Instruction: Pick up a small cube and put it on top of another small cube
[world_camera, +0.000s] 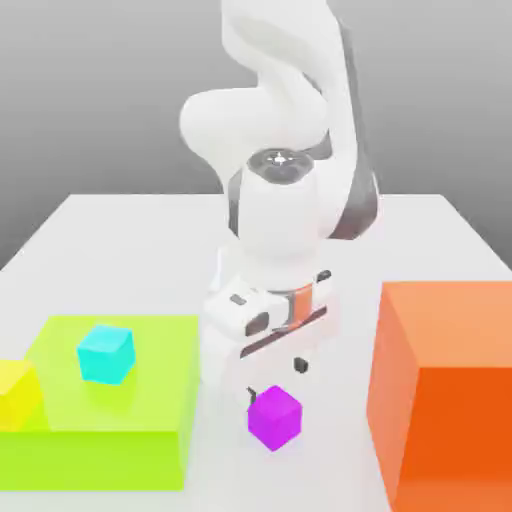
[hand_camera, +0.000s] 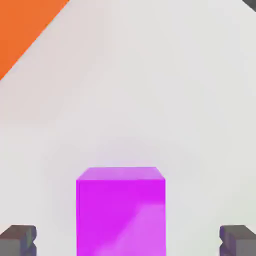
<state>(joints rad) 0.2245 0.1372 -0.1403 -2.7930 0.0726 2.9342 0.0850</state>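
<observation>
On the pale desk (world_camera: 150, 240), the magenta cube (hand_camera: 121, 217) lies between the released tool's (hand_camera: 128, 241) parted fingertips.

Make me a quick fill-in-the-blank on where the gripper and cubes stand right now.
The gripper has its fingers ____, one on either side of the purple cube.
The cyan cube rests on the ____ block.
The small cube near the exterior view's left edge, on that same block, is ____.
The large block at the exterior view's right is ____.

Missing words: open; green; yellow; orange.
</observation>
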